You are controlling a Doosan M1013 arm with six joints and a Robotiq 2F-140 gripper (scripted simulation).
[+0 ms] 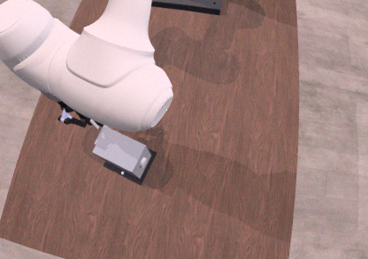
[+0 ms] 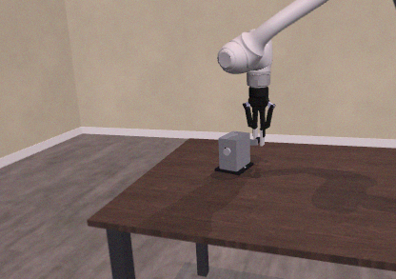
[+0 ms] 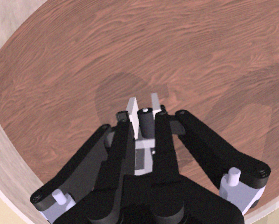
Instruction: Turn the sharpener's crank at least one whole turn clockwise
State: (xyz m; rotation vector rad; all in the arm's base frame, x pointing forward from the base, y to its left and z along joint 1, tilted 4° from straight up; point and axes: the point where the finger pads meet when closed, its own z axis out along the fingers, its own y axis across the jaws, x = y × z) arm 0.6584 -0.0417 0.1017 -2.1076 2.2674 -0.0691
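Down at the crank end of the sharpener, the pincer (image 2: 259,136) hangs nearly vertical with its fingers drawn close and pinching the knob (image 3: 144,160), a small dark cylinder seen between the two pale finger pads in the wrist view. Approaching from above makes sense: the knob sticks out sideways from the sharpener, so two pads can press it from opposite sides while the wrist is free to follow the circle.

Just beside the pincer stands the sharpener (image 2: 233,151), a grey box on a dark base (image 1: 116,169), sitting toward the far-left part of the tabletop (image 2: 295,206) as the exterior view shows it. Being bolted down, it should resist the pull of the crank instead of sliding. A thin pale bar, the crank (image 1: 94,124), runs from the sharpener's end face out to the knob; in the top view it points away from the sharpener, level with the upper part of the box.

Farther from the sharpener, the white arm (image 1: 102,67) overhangs most of the crank end, so how far round the circle the knob lies is hard to judge. Its dark base plate (image 1: 212,6) lies well beyond the sharpener at the far edge.
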